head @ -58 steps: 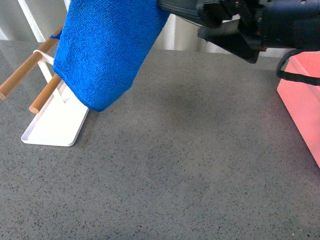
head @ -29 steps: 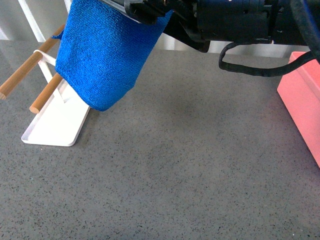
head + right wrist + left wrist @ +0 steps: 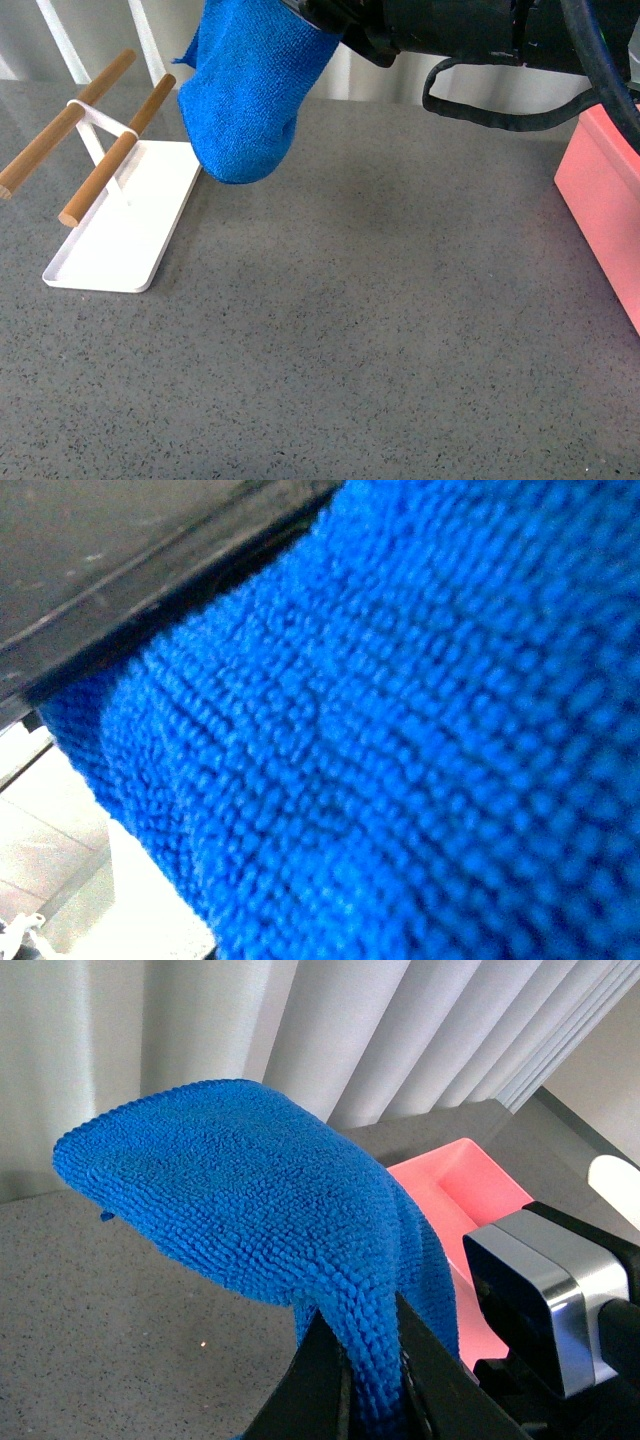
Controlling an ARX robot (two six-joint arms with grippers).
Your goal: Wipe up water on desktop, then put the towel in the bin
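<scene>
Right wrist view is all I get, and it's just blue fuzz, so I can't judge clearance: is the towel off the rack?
Observer: Yes. In the front view the towel hangs free of both wooden rods, beside the white tray.
Operator: Is the grip solid?
Observer: The left wrist view shows the left gripper pinching a fold of it.
Operator: Where's the bin?
Observer: The bin sits far right on the desktop, well apart from the towel.

No writing can be read in any view — no label, brand, number or sign. The towel [image 3: 250, 90], the bin [image 3: 605, 190] and the white tray [image 3: 125, 235] show plain surfaces.
</scene>
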